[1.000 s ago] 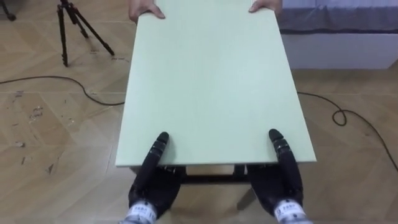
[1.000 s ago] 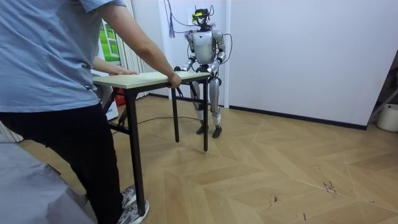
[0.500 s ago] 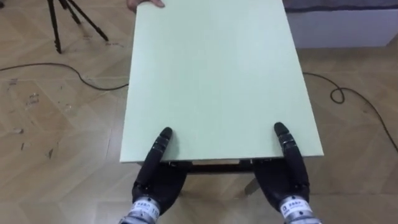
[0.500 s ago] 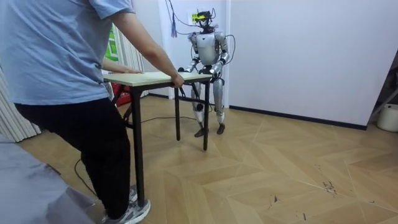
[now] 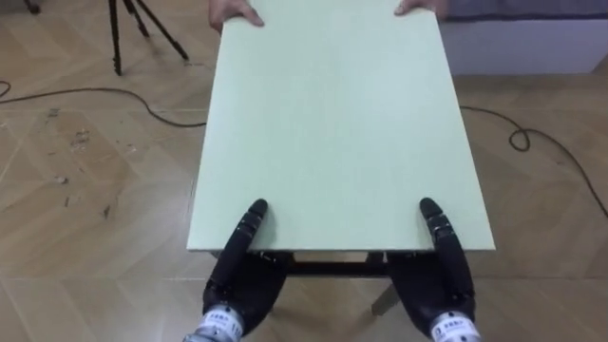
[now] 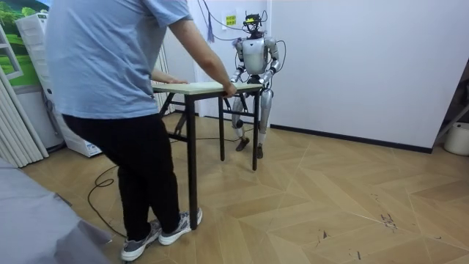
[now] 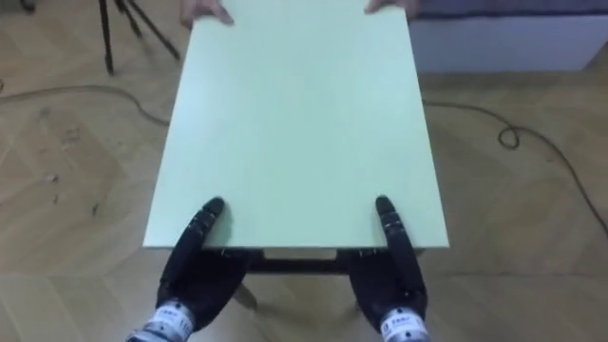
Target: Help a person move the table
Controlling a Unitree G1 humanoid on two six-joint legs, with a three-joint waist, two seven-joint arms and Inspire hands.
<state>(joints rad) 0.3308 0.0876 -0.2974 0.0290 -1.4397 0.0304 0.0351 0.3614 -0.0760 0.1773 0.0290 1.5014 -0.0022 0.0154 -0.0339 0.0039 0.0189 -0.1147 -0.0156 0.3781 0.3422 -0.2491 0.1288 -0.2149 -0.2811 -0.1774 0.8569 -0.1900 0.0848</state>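
step: mid-carry; table (image 5: 332, 123) fills view centre, person's hands (image 5: 236, 11) on its 12 o'clock end | left robot hand (image 5: 242, 274) and right robot hand (image 5: 442, 275) clamp the 6 o'clock edge, thumbs on top | next: probably level backward steps, pace matched to the person | vs 1 s ago: table, person and robot further toward the room view's right

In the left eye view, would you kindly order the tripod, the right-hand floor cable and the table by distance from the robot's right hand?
From the right hand:
1. table, gripped at its near edge.
2. cable, on the floor to the right.
3. tripod, far off at upper left.
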